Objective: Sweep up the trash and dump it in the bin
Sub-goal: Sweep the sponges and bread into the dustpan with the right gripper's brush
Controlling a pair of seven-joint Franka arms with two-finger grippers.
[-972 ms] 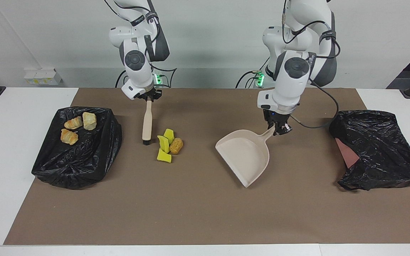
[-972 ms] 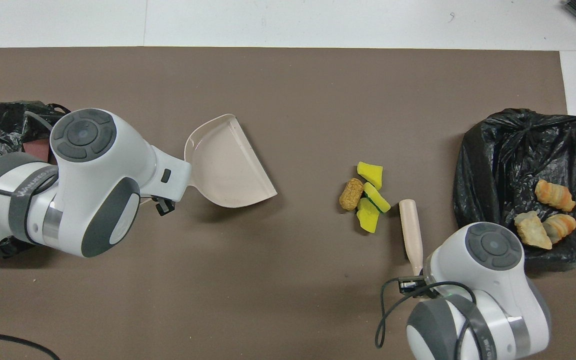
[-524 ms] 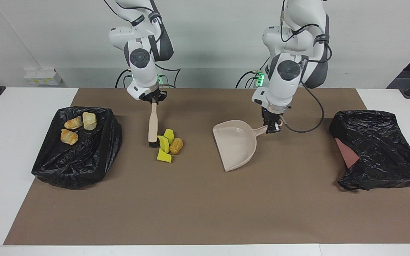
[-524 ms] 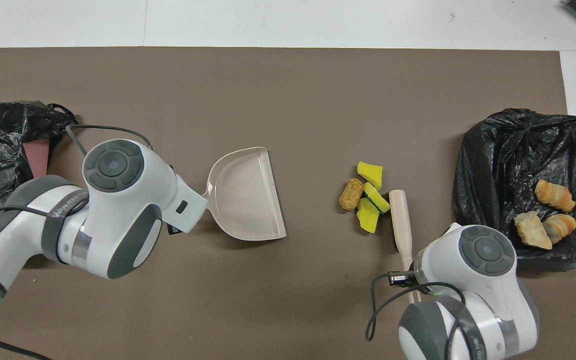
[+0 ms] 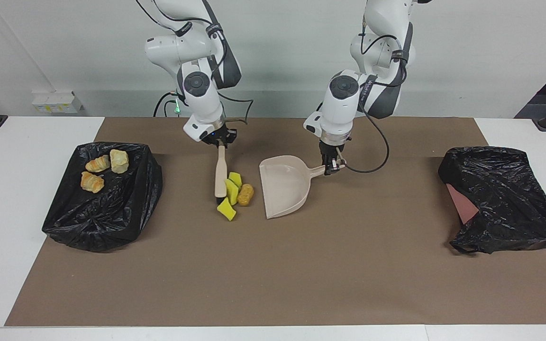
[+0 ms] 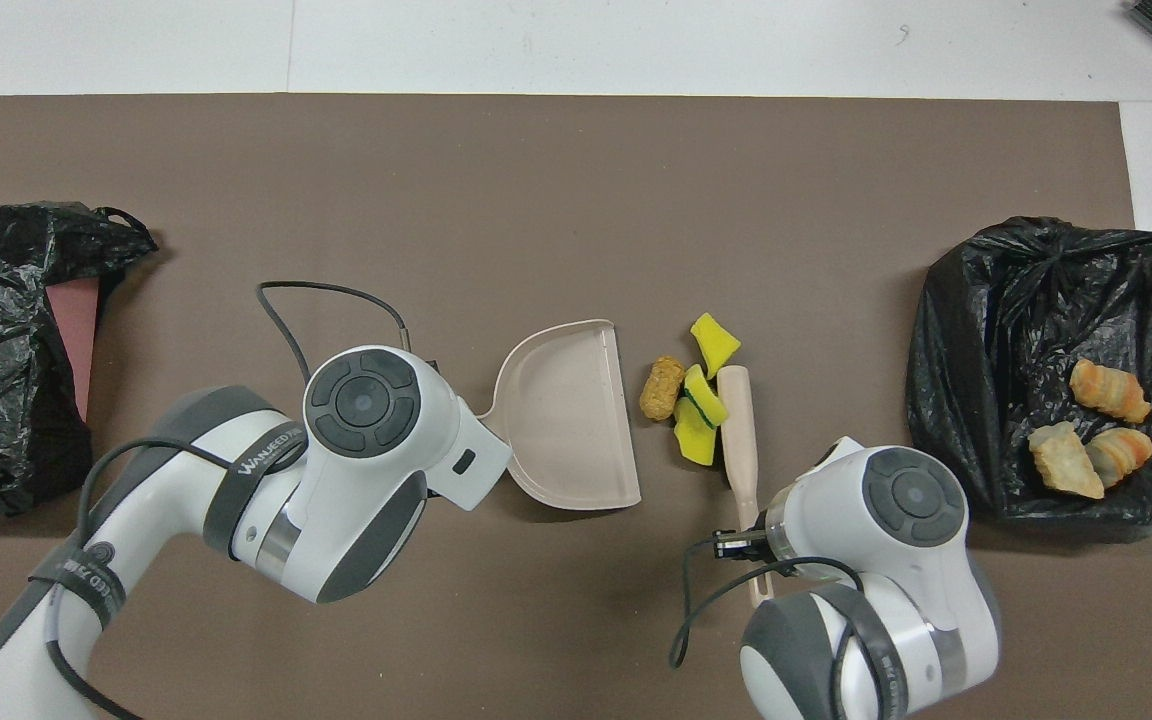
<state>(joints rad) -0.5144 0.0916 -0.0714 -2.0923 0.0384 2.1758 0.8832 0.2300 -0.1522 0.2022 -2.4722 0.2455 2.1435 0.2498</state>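
The right gripper (image 5: 221, 140) is clamping the brush (image 5: 220, 176), the left gripper (image 5: 333, 166) the dustpan (image 5: 284, 186); mid-mat (image 5: 273, 274), the scraps (image 5: 235, 193) are lying between them, touching the brush.

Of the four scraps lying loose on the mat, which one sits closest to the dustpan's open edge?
The brown bun-like lump; the three yellow sponge chunks lie between it and the wooden-handled brush, farther from the beige plastic dustpan.

White table (image 5: 26, 142) (brown mat (image 5: 301, 274) on top), seemingly plain pale wall (image 5: 277, 57).

Brush (image 5: 220, 171) bristles mostly hidden under its wooden head
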